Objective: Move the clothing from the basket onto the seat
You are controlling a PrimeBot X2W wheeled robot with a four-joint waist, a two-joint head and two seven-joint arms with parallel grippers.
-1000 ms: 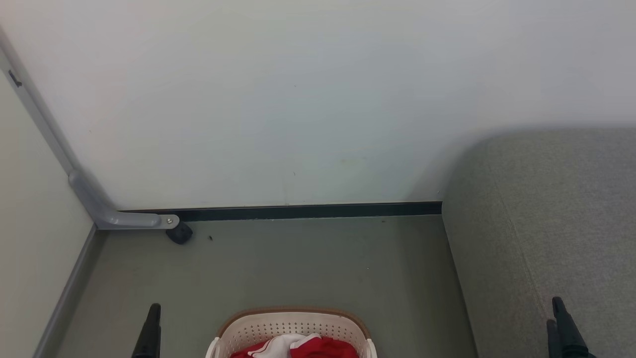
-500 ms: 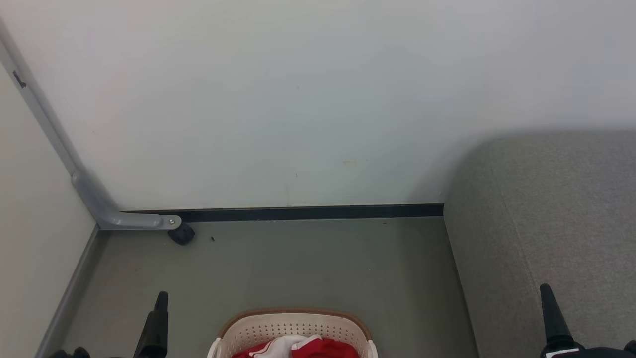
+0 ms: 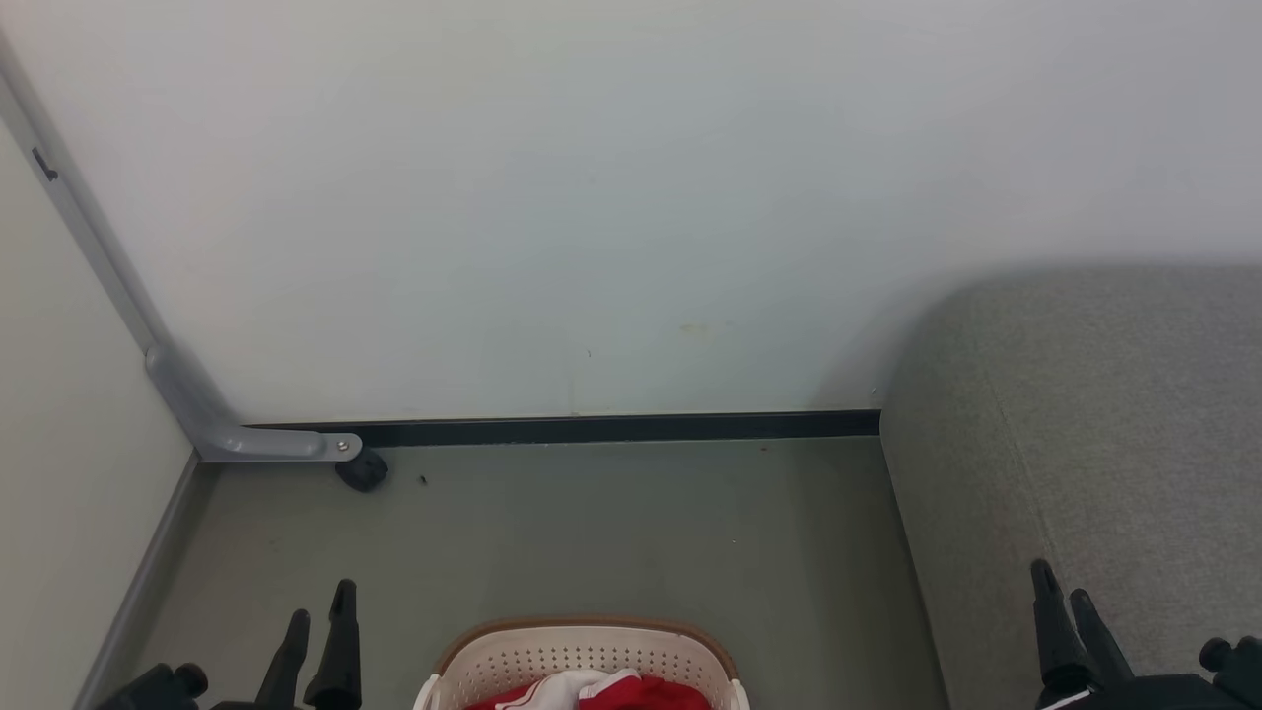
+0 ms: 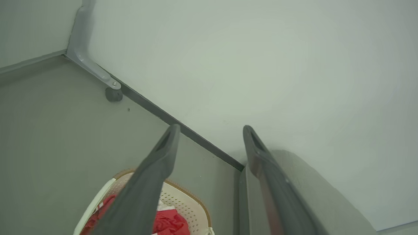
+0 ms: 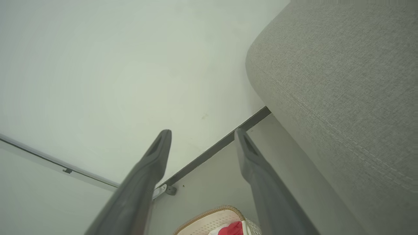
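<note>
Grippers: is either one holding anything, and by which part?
Nothing is held. The left gripper and right gripper both have their jaws open and empty; the clothing lies in the basket, untouched.

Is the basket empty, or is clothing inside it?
Not empty: red and white clothing lies inside the basket. How full it is cannot be told.

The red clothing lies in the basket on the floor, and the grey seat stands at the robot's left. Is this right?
No: the head view shows the seat at the robot's right. The red clothing lies in the basket on the floor.
</note>
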